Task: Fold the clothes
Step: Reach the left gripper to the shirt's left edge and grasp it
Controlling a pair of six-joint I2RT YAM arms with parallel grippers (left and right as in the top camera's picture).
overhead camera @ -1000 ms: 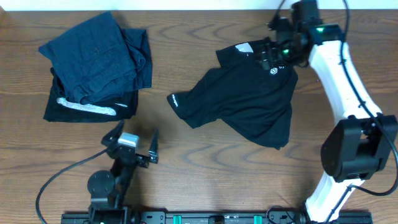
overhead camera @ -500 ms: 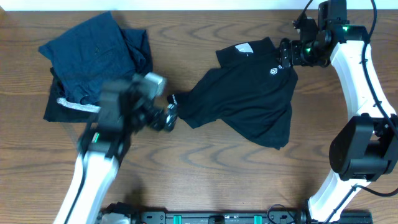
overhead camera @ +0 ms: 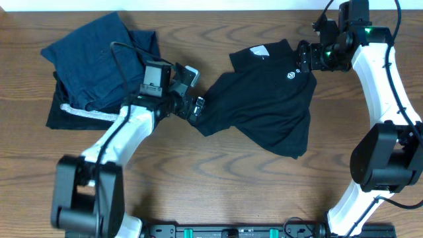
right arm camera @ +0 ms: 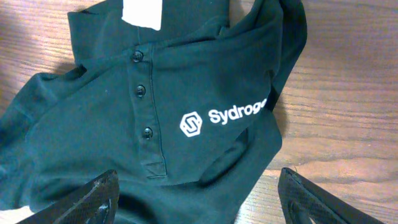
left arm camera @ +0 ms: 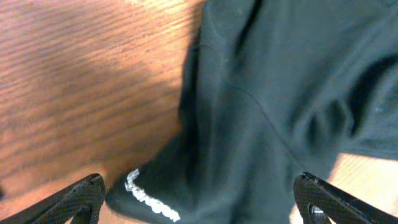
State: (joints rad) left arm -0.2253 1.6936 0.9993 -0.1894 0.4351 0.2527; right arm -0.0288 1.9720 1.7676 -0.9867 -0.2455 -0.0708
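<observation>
Black soft-fabric polo top (overhead camera: 264, 112) lies rumpled and unfolded, right of centre on the wooden surface (overhead camera: 218, 172), so I'd say you're at the first grab. Your left tool (left arm camera: 198, 199) gapes fully wide over the printed sleeve end (left arm camera: 146, 205), gripping nothing. Your right tool (right arm camera: 198, 186), also wide and empty, hangs over the chest logo (right arm camera: 224, 118). Next up, probably: drop and pinch fabric.

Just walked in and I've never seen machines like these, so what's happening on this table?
Two robot arms are working on a crumpled black top lying on the wooden table. The left gripper is open at its printed sleeve end, the right gripper open above the chest logo. Neither has closed on the cloth yet. A pile of navy garments sits apart.
</observation>
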